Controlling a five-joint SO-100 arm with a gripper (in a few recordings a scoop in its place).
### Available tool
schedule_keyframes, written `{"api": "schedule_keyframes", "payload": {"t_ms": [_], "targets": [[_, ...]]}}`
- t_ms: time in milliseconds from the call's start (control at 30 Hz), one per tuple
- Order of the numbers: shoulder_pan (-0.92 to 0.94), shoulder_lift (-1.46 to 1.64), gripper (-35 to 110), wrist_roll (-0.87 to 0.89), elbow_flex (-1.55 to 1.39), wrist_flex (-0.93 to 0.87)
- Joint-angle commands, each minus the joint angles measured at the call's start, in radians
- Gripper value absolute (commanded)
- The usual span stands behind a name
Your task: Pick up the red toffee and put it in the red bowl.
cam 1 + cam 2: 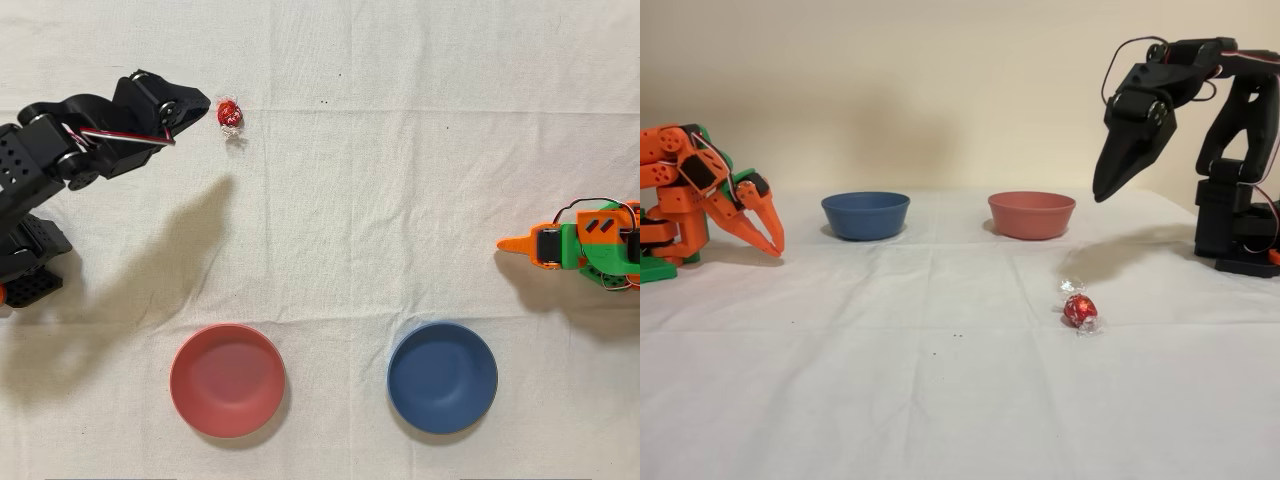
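Plain beige wall (940,90) behind; creased white tablecloth (890,400) over table; soft even light.

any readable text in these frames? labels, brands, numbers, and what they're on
None readable in either view.
red toffee: shiny red foil, any print too small to make out.
red bowl and blue bowl: plain, no markings.
black arm, gripper: no visible label.
idle orange arm: no visible label.
white cloth: plain, a few dark specks, no print.
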State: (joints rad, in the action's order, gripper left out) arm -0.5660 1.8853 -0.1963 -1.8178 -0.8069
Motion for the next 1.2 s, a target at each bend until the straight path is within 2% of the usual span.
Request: {"api": "schedule_keyframes", "payload": {"t_ms": [0,733,1167], "targets": [[-0.020,0.000,1,0.006,-0.012,0.048],[-0.005,-0.114,5,0.041,-0.150,0.215],[0.003,-0.176,19,0.037,-0.158,0.272]]}}
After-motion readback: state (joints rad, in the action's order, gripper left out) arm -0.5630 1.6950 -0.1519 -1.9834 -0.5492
